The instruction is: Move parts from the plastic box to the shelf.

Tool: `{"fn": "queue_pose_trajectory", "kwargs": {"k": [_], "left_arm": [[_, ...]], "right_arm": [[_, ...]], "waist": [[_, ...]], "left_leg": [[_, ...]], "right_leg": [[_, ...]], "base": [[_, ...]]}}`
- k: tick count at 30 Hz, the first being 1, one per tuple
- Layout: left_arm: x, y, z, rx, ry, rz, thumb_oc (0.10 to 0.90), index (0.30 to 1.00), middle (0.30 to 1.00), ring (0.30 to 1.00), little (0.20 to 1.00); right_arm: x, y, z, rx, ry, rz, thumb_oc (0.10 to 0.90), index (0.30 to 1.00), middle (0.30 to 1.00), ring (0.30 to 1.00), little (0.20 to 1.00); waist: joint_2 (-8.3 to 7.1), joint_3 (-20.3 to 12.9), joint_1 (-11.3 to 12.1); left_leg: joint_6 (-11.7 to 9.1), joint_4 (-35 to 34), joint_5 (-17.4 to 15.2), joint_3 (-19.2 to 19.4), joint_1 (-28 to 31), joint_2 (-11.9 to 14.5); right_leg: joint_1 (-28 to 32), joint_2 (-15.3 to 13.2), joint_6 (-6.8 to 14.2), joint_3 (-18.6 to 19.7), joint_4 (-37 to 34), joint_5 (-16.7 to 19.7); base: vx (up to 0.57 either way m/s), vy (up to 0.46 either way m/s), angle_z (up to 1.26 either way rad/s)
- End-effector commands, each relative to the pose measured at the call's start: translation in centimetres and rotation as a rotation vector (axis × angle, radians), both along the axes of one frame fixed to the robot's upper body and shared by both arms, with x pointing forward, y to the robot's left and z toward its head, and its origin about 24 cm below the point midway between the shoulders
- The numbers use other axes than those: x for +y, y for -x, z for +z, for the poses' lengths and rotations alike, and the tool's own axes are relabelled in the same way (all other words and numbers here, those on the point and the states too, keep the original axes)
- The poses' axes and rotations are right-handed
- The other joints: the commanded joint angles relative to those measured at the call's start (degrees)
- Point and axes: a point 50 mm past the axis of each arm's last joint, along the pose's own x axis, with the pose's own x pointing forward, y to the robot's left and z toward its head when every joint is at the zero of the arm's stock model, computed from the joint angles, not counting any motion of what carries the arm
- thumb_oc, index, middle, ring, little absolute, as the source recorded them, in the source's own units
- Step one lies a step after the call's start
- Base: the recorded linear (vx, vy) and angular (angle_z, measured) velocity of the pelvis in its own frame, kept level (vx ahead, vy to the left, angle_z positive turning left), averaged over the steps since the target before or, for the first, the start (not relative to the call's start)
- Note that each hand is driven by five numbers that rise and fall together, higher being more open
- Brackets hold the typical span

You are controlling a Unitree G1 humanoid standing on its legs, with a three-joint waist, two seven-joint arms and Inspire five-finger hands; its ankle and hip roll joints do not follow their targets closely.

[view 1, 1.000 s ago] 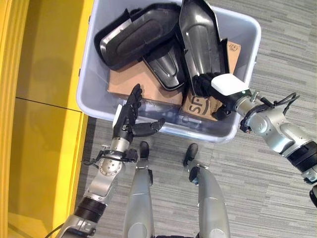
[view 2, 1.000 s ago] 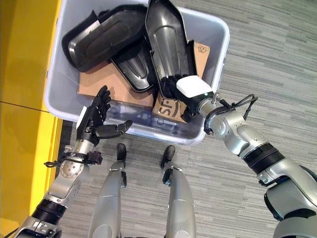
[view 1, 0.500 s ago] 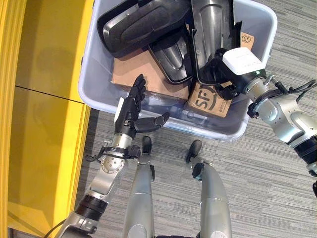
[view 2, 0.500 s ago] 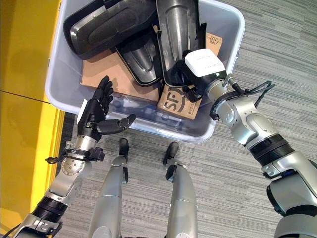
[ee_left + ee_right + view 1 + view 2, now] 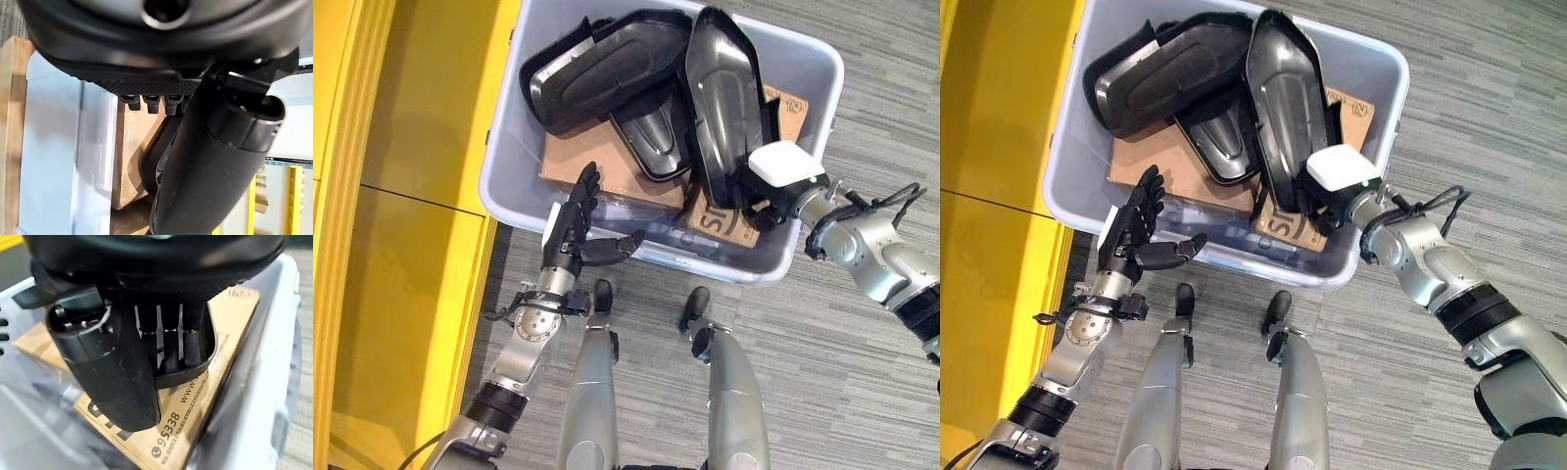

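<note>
We see a pale plastic box (image 5: 514,166) standing on grey carpet (image 5: 862,372), beside a yellow shelf (image 5: 411,196) that runs along the robot's left. In the box lie several black moulded parts on top of brown cardboard boxes (image 5: 597,162): a broad part (image 5: 597,64) at the far left corner, a smaller part (image 5: 651,137) near the middle, and a long narrow part (image 5: 724,98) leaning along the right side of the box. Our right hand (image 5: 759,196), with a white cover on its back, reaches over the box's near right corner; in the right wrist view its fingers (image 5: 176,345) curl over the near rim of the long narrow part while the thumb (image 5: 112,367) stands on the outer side, so the hand grips that part above a printed cardboard box (image 5: 215,362). Our left hand (image 5: 570,230) is held at the near wall of the box, fingers straight and thumb spread, holding nothing.
</note>
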Motion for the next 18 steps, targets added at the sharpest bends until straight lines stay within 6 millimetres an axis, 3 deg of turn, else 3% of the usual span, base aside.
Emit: {"fn": "queue_pose_trajectory", "kwargs": {"k": [1,9,18], "left_arm": [[1.9,1.5,-1.7,0.055,0.004,0.058,0.9,1.0,1.0,1.0,1.0],[2.7,1.6,-2.0,0.074,-0.027,0.056,0.9,1.0,1.0,1.0,1.0],[3.7,2.8,-3.8,0.152,-0.051,0.033,0.9,1.0,1.0,1.0,1.0]], "right_arm": [[-0.1,0.4,1.7,-0.043,-0.035,0.032,0.4,0.3,0.3,0.3,0.3],[0.0,1.1,2.7,-0.057,-0.074,0.067,0.4,0.3,0.3,0.3,0.3],[-0.4,2.9,5.0,-0.119,-0.126,0.123,0.4,0.3,0.3,0.3,0.3]], "waist": [[-0.21,-0.29,0.31],[-1.09,-0.74,0.52],[-1.7,-6.63,-0.58]], "left_leg": [[-0.13,-1.91,-1.47,-0.43,3.27,3.05],[-0.58,-6.01,-0.33,0.24,11.48,3.77],[-1.11,-12.43,1.57,1.82,19.72,5.14]], "right_leg": [[10.08,-2.08,6.43,5.44,1.59,-7.29],[18.0,-1.34,6.99,5.05,-4.07,-5.73],[25.36,-1.03,8.33,5.31,-12.53,-2.65]], "base": [[0.0,0.0,0.0],[0.01,0.01,-0.05],[0.04,0.013,-0.1]]}}
